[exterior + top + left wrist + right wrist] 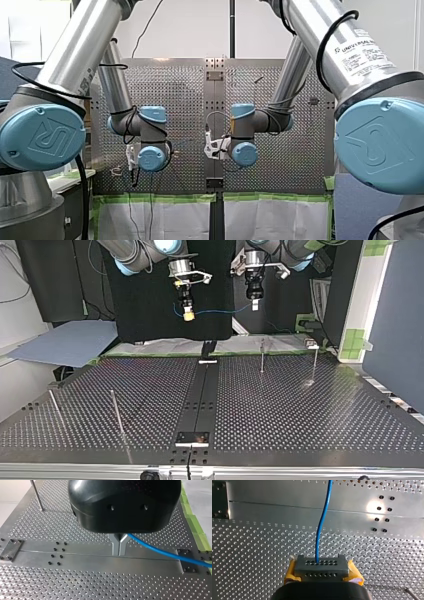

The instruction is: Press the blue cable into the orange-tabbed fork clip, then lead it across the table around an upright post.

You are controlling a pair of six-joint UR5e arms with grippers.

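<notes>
Top view, read left to right. Two thin posts (117, 412) stood toward the near-left corner of the table (300, 410). Above the far edge my right gripper (188, 315), with yellow at its tip, hung well clear of the surface, clamped on the blue cable (216, 312). The cable ran in a shallow sag across to my left gripper (254, 304), equally high and pinched onto it. Two more posts stood toward the far-right corner. Judgement: the cable was carried in the air between both grippers so that a short, controlled span could be lowered onto a clip, with nothing pressed in or routed yet. No orange-tabbed clip could be made out in any view. The left wrist view added what the top view could not: metal fingers (115, 547) drawn together to a point, the cable leaving just beside them. The right wrist view showed the cable rising from a grey perforated block (322, 566) between yellow pads (292, 571), jaws closed. The front view gave only the wrists (150, 156) from behind, with the cable hardly visible.
</notes>
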